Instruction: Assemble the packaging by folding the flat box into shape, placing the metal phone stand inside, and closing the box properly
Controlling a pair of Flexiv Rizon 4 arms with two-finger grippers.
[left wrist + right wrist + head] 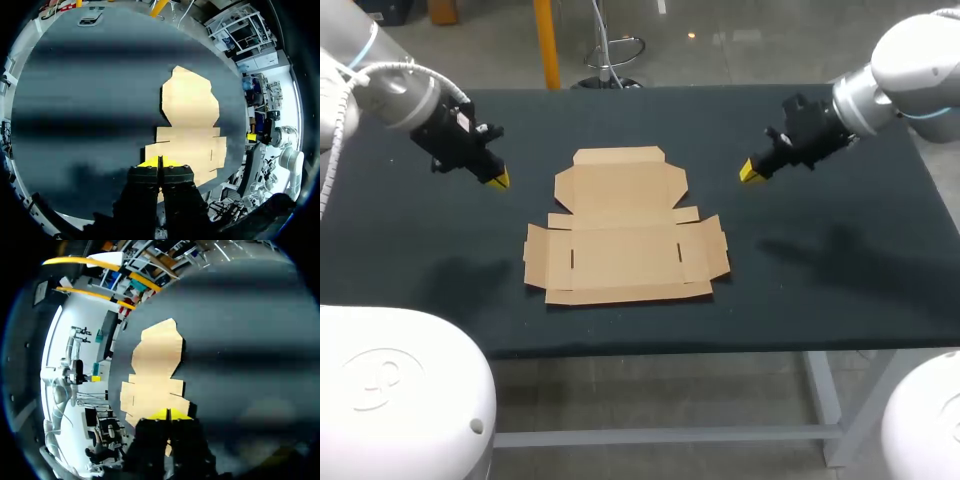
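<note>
The box (620,238) lies flat at the middle of the surface (830,290), not yet folded. The left tool (498,181) and right tool (750,172) hover beside it, both closed and empty. The next move likely calls for raising a side flap.

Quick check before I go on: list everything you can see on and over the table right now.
Box: one, brown cardboard, flat and unfolded, mid-table.
Small object: one, grey, near the table's far edge, seen from the left wrist only; too small to identify.
Table: one, black.
Left end effector: one, yellow tips, shut and empty, over the table left of the box.
Right end effector: one, yellow tips, shut and empty, over the table right of the box.
</note>
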